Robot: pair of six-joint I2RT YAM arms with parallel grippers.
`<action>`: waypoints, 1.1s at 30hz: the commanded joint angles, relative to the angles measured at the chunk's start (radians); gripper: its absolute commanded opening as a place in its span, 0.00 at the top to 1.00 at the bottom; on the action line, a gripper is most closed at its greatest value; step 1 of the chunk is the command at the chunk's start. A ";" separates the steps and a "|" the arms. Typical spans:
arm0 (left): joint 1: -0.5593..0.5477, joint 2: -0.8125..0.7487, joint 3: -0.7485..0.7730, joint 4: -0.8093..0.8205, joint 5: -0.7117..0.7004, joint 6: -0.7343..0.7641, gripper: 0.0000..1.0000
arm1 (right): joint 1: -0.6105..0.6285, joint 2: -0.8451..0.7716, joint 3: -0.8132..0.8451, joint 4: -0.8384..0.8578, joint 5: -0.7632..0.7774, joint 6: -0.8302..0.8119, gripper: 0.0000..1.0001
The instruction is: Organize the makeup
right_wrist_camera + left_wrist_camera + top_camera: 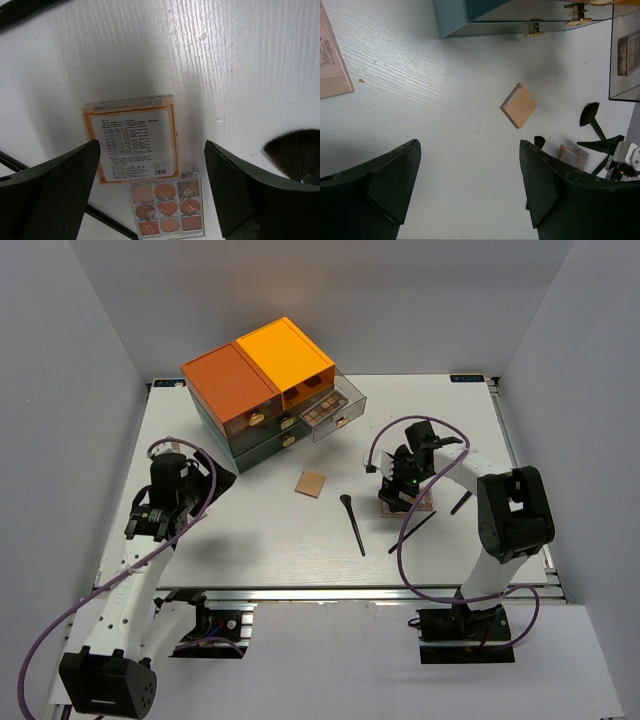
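My right gripper (398, 492) (152, 150) is open and hovers over two palettes on the table (404, 504). In the right wrist view, one fingertip stands on each side of them. One is an orange-framed palette (132, 142) lying label side up. The other is a clear palette of brown and pink shades (167, 210), touching its near edge. A tan square compact (311, 484) (519, 105) lies mid-table. A black brush (352, 523) lies beside it; two more lie right (412, 532) (460, 502). My left gripper (212, 478) (470, 150) is open and empty over bare table.
The orange-topped drawer box (255, 390) stands at the back left. Its right-hand clear drawer (335, 412) (625, 55) is pulled open with a palette (628, 48) inside. Fan brush bristles (292, 150) lie close to my right finger. Grey walls enclose the white table (260, 550).
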 commanded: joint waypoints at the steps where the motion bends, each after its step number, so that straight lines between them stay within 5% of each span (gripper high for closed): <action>1: 0.006 -0.021 -0.013 0.017 0.019 -0.002 0.11 | 0.007 -0.041 -0.004 -0.002 -0.009 0.002 0.11; 33: 0.020 -0.016 -0.041 0.028 0.035 0.030 0.11 | 0.030 -0.111 -0.050 0.021 -0.002 0.096 0.11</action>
